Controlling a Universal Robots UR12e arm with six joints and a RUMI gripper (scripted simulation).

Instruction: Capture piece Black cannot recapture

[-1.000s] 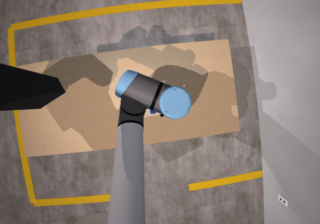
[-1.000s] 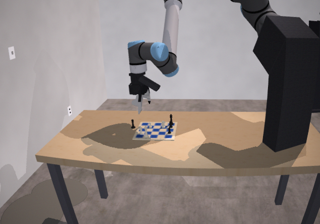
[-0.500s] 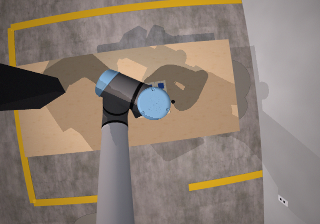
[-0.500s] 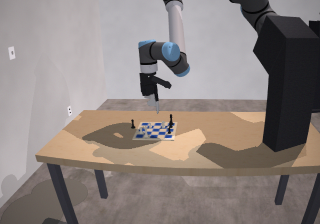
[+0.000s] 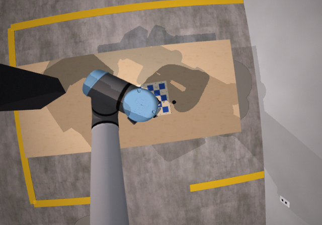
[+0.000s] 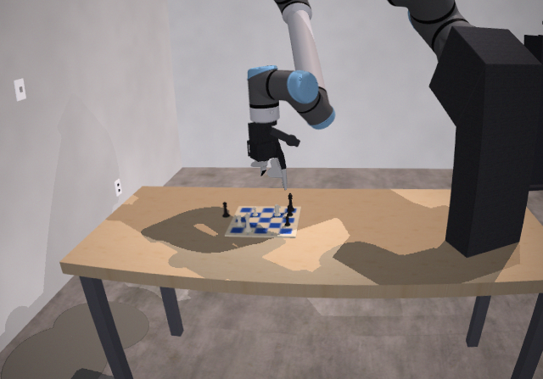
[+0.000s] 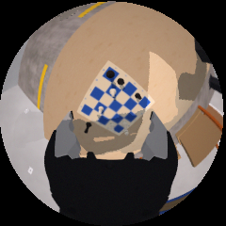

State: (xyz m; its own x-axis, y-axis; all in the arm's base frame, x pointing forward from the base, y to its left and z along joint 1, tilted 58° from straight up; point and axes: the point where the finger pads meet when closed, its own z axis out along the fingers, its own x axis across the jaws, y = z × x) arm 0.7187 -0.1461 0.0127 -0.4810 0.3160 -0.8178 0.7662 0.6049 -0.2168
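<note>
A: Where is the captured black piece [image 6: 225,209]?

B: It stands upright on the table [image 6: 131,252], just beside the board [image 6: 263,231], off its left edge in the side view. The white piece that takes its square is probably next.

A: How will such a piece handle?

B: I judge it light, hard and smooth, and easy to tip. Better to pinch it at the narrow stem, low.

A: And the gripper [image 6: 272,174]?

B: It hangs above the board, fingers fully apart, holding nothing.
</note>
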